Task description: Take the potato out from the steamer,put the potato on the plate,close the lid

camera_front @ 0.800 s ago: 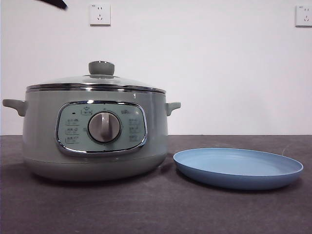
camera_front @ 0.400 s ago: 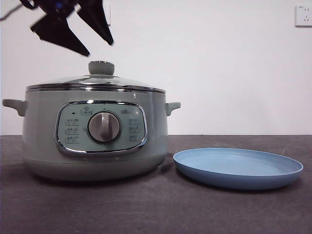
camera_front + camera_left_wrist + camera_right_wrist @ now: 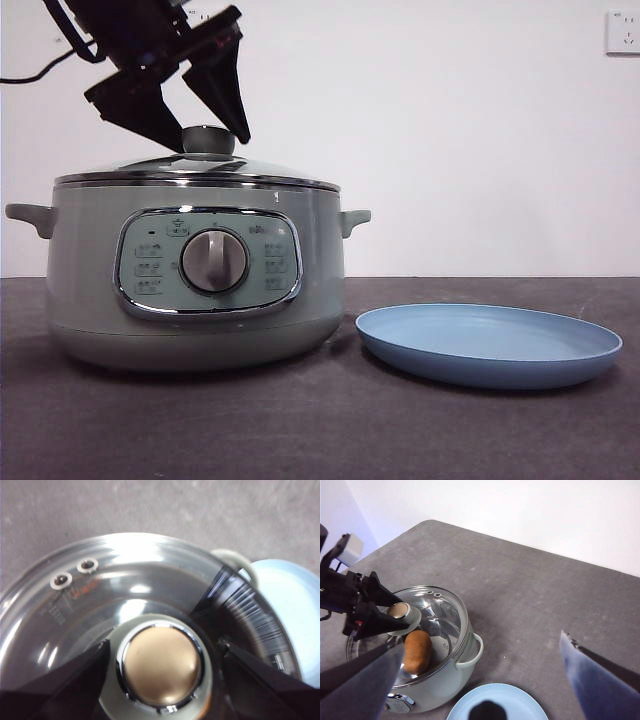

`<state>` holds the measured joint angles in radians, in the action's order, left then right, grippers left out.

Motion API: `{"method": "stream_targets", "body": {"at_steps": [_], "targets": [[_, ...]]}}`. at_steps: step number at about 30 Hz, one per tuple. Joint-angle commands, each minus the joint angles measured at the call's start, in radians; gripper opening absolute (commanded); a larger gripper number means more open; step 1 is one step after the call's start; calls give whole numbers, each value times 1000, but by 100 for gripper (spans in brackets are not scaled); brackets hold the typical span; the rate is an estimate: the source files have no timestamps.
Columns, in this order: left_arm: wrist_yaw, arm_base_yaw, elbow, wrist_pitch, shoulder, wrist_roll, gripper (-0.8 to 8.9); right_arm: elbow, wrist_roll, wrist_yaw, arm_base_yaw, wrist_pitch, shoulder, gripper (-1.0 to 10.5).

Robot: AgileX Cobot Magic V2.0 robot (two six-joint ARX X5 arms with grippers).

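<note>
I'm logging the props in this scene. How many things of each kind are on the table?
Steamer: 1
Lid: 1
Potato: 1
Plate: 1
Total: 4

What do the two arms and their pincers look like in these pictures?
The left pincer has two black, wedge-shaped jaws tapering to points, on a dark blocky mount with a black cable trailing off. The right pincer shows only as two broad, dark, blurred jaws with a bluish sheen.
</note>
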<state>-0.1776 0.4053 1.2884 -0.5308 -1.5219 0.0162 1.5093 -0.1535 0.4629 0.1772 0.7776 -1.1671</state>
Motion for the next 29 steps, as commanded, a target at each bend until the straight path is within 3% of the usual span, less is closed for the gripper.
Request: {"method": "stream_targets", "body": {"at_steps": [1, 4, 9, 18, 22, 29], "targets": [[4, 2, 2, -17, -25, -13, 342, 5, 8, 0, 3, -6, 2, 586], [26, 2, 2, -34, -27, -13, 309, 5, 8, 0, 3, -6, 2, 585], [27, 3, 2, -38, -27, -14, -12, 5, 9, 0, 3, -6, 2, 585], [25, 3, 63, -73, -26, -14, -8, 5, 40, 3, 3, -6, 2, 559], [22, 3, 173, -136, -26, -18, -8, 5, 79, 5, 3, -6, 2, 560], [19, 2, 431, -237, -26, -21, -8, 5, 85, 10, 3, -6, 2, 560]]}}
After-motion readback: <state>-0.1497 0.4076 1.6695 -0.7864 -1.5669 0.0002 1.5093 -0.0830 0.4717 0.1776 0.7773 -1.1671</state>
